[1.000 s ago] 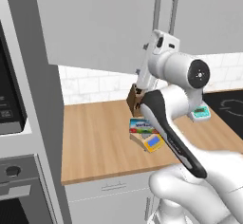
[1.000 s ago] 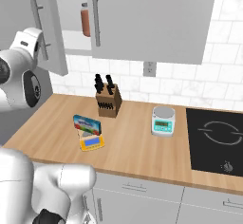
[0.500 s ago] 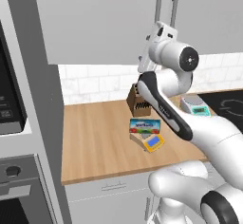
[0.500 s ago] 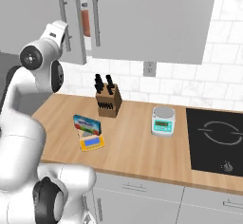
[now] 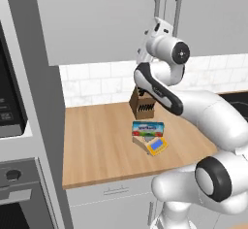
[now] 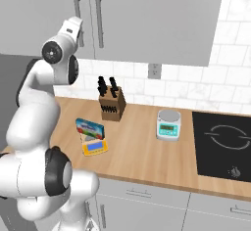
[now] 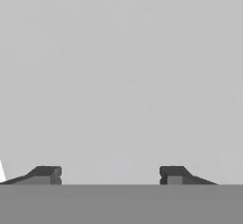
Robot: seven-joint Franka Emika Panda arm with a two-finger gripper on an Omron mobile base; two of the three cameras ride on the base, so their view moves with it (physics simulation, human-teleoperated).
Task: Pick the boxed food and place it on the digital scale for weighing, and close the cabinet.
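- The gripper (image 7: 110, 173) is seen raised against the closed cabinet (image 6: 147, 19) door, its jaws set apart with nothing between them.
- The boxed food (image 5: 147, 128) is found resting on the digital scale (image 5: 154, 146), near the counter's (image 5: 97, 145) front edge.

The flat rectangular carton of boxed food (image 5: 147, 128), at mid-frame, is blue with a white label and a red-green picture. The wedge-shaped digital scale (image 5: 155, 146) just below is tan-yellow with a blue display. The flat-doored wall cabinet (image 6: 147, 19) is light grey with silver bar handles. The wooden counter (image 6: 142, 151) is warm brown; a white scale (image 6: 168, 125) shows teal.
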